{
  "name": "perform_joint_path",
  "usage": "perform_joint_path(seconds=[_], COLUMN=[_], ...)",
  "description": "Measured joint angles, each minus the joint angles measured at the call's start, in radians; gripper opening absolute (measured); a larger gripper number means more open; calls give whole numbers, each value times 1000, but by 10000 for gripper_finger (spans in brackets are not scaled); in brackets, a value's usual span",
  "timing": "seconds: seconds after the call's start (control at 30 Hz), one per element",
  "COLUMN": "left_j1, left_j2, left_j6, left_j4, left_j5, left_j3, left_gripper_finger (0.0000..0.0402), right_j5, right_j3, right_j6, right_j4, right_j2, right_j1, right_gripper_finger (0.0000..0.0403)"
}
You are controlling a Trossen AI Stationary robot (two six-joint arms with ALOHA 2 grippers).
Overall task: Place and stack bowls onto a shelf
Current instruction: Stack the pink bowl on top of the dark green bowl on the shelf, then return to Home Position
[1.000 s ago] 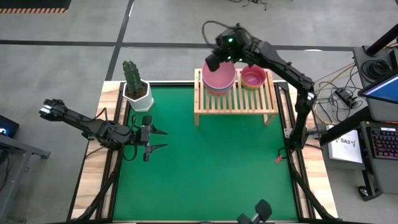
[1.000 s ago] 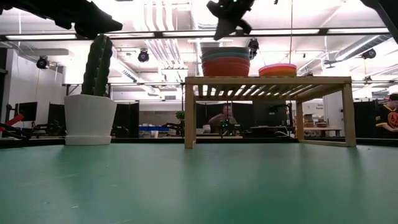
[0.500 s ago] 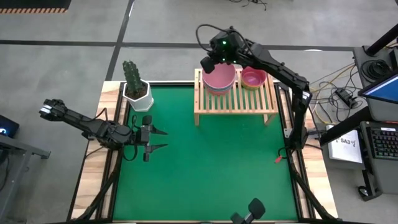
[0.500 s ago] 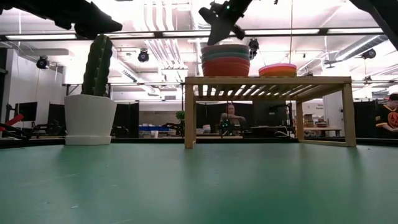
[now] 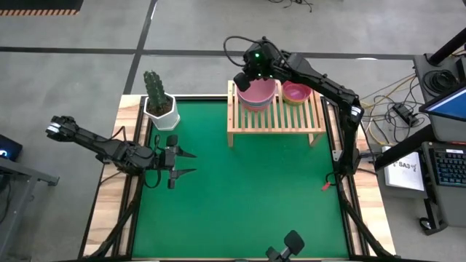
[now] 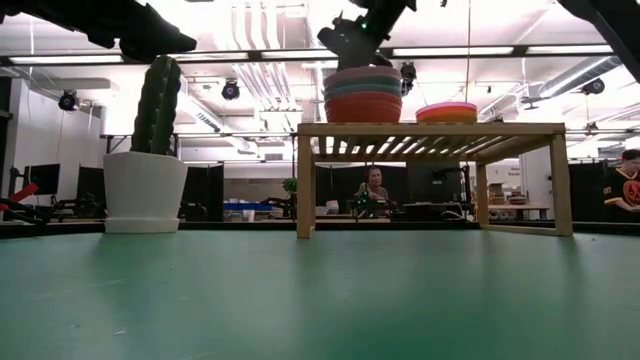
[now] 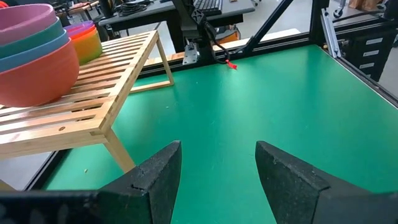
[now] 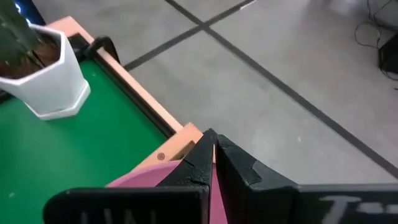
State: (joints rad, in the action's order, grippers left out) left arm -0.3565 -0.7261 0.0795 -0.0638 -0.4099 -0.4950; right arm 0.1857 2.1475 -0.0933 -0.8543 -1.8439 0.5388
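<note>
Stacking looks nearly done. From above, the right gripper [image 5: 244, 78] sits at the pink bowl [image 5: 258, 92] topping the stack on the shelf [image 5: 277, 116], far-left corner. Its wrist camera shows fingers [image 8: 233, 165] shut and empty over the bowl; the gripper is still coming down. Low down, four nested bowls [image 6: 362, 95] appear. The left gripper [image 5: 180, 161] waits spread near the table's left edge.

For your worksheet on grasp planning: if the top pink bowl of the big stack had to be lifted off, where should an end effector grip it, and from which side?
Pinch the pink bowl at its thin upper rim, coming from above. It nests in the bowls below on the shelf, so only the rim is exposed. The right end effector is at the bowl now, but shut and empty, not pinching that rim.
</note>
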Motion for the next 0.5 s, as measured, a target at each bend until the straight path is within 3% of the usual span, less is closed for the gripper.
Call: perform_joint_path(seconds=[0.5], left_j1=[0], left_j2=[0], left_j6=[0], left_j4=[-18], left_j5=[0], left_j3=[0], left_gripper_finger=[189], right_j5=[-20], right_j3=[-7], right_j6=[23], right_j4=[8], right_j2=[43], right_j1=[-37], right_gripper_finger=[9])
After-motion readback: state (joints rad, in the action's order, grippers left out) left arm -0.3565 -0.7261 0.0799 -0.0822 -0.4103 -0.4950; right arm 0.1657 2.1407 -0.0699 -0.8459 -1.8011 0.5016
